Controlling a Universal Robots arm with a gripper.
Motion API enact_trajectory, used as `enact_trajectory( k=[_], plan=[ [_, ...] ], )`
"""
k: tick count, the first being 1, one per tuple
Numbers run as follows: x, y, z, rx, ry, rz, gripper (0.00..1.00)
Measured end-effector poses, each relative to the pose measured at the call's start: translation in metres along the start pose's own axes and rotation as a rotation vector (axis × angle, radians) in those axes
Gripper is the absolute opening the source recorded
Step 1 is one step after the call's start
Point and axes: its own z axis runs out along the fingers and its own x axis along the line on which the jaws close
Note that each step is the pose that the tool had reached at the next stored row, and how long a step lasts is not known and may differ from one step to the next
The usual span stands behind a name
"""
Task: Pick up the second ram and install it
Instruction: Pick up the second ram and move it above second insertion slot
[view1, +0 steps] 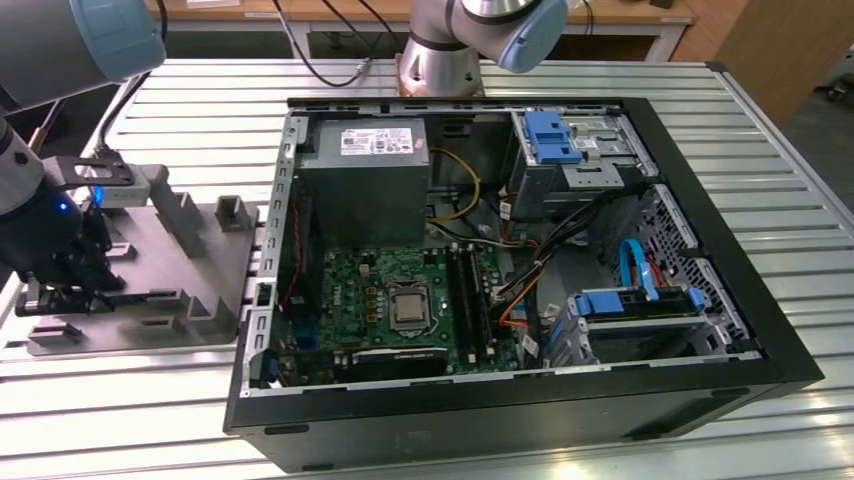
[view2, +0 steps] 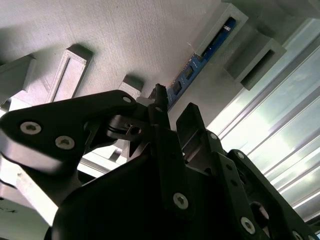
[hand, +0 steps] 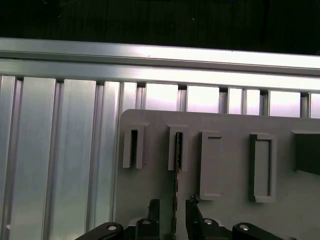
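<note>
The second ram (hand: 176, 175) stands on edge in a slot of the grey fixture tray (hand: 230, 125), a thin dark strip seen end-on. In the second wrist view its blue-green board (view2: 199, 64) with black chips runs away from the fingertips. My gripper (hand: 172, 204) is open and straddles the near end of the ram, one finger on each side with a small gap to the board. In the exterior view the gripper (view1: 56, 298) hangs low over the tray (view1: 200, 260) at the exterior view's left.
An open computer case (view1: 721, 250) lies at the exterior view's right of the tray, with the green motherboard (view1: 360, 285) and its black slot rails (view1: 467, 290) inside. Upright blocks (view1: 180, 215) rise from the tray. The ribbed aluminium table (view1: 747, 110) carries everything.
</note>
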Motion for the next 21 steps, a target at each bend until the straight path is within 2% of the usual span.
enact_trajectory(
  k=[1, 2, 11, 12, 13, 21],
  plan=[
    [0.0000, 0.0000, 0.0000, 0.0000, 0.0001, 0.000, 0.34],
    [0.0000, 0.0000, 0.0000, 0.0000, 0.0000, 0.000, 0.27],
    [-0.0005, -0.0001, 0.0003, 0.0005, -0.0004, 0.000, 0.27],
    [-0.0012, 0.0000, 0.0002, 0.0004, -0.0048, 0.000, 0.27],
    [-0.0012, 0.0000, 0.0002, 0.0005, -0.0060, 0.000, 0.27],
    [-0.0012, 0.0000, -0.0013, 0.0002, -0.0060, 0.000, 0.27]
  ],
)
